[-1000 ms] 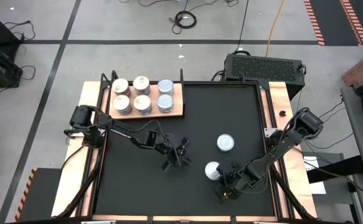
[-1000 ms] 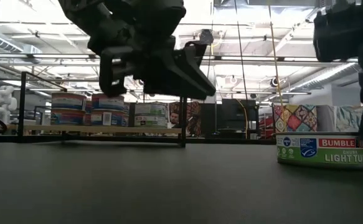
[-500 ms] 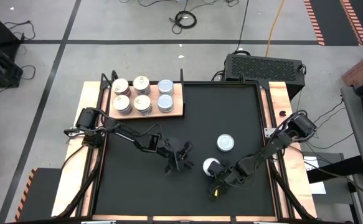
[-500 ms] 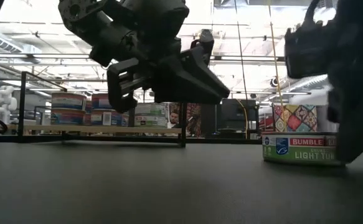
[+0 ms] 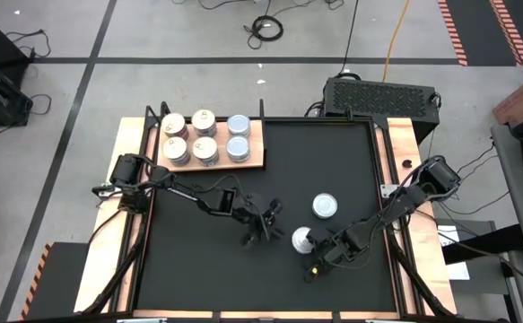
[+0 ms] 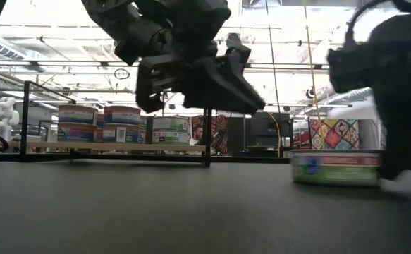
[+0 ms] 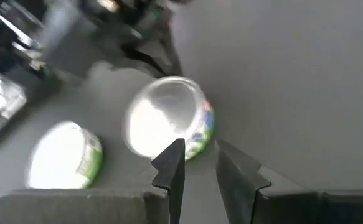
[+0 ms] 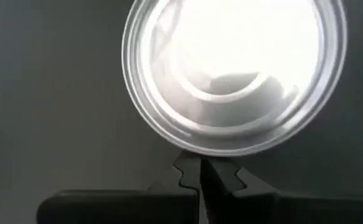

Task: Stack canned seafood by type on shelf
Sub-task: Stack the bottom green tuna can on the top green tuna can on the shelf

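Six tins (image 5: 204,136) sit on the wooden shelf (image 5: 257,135) at the table's far left; some have gold tops, two have pale tops. Two pale-topped tins rest flat on the black mat: one (image 5: 325,206) farther off, one (image 5: 302,238) nearer. My right gripper (image 8: 200,171) is shut at the near-right side of the nearer tin (image 8: 231,68). My left gripper (image 7: 197,165) is open and hovers just left of that tin (image 7: 165,115), fingers pointing at it. In the low view this tin (image 6: 335,168) stands beside the dark right gripper (image 6: 395,106). My right gripper touches the nearer tin's rim (image 8: 197,148) with its shut fingertips (image 8: 187,168), coming slanting down from the table's near-right side. The tin stays flat on the mat, pushed from its side.
A black box (image 5: 382,94) stands beyond the far edge. Metal frame posts (image 6: 206,137) rise at the shelf's end. Open black mat (image 5: 207,269) lies near and left of both grippers.
My right gripper has moved toward the table's left and slightly far, sliding the nearer tin a short way left along the mat. My left gripper has crept right toward that tin and stayed at about the same height.
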`<act>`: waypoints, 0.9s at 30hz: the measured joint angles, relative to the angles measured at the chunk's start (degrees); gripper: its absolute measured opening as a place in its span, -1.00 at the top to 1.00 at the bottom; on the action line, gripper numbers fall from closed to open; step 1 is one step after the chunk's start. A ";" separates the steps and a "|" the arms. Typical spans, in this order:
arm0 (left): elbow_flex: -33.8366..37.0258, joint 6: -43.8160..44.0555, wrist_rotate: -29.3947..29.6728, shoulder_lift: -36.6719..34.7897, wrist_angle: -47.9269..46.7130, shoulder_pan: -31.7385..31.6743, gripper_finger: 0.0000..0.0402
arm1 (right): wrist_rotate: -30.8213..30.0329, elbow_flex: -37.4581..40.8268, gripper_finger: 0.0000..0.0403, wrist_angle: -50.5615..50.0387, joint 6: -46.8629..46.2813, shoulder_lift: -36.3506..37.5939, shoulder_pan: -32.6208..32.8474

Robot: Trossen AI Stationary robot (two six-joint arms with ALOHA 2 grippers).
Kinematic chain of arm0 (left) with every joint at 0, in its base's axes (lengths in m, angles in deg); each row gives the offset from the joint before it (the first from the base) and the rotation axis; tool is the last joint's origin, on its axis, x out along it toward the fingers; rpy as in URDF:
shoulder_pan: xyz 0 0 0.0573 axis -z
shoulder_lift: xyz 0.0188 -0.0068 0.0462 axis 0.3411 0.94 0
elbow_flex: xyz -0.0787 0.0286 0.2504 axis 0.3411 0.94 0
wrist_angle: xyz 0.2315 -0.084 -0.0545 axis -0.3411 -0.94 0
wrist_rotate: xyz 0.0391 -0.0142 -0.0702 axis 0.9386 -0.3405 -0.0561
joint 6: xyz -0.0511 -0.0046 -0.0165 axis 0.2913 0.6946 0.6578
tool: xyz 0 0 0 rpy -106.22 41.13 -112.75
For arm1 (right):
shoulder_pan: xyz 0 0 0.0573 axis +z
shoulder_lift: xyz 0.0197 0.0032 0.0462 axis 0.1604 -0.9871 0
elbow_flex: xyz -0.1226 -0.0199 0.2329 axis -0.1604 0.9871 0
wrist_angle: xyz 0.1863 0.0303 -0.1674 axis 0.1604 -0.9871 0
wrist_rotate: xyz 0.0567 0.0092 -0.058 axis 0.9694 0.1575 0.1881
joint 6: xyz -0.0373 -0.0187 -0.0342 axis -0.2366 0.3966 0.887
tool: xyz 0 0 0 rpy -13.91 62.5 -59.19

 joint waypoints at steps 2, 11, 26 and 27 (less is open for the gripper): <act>0.00 -0.39 -0.04 0.00 -2.11 -0.09 0.55 | -2.01 0.00 1.00 1.62 2.94 -0.01 -1.23; 0.00 -0.38 0.51 0.00 -3.68 -1.26 0.55 | -4.05 -0.02 1.00 5.24 12.11 -0.01 -7.05; -0.01 -0.38 1.43 5.39 -1.52 -3.05 0.55 | 2.30 -0.02 1.00 5.47 12.38 -0.03 -7.07; -0.02 -0.37 1.43 5.88 -0.80 -3.04 0.55 | 2.45 -0.04 1.00 5.30 11.83 -0.03 -7.07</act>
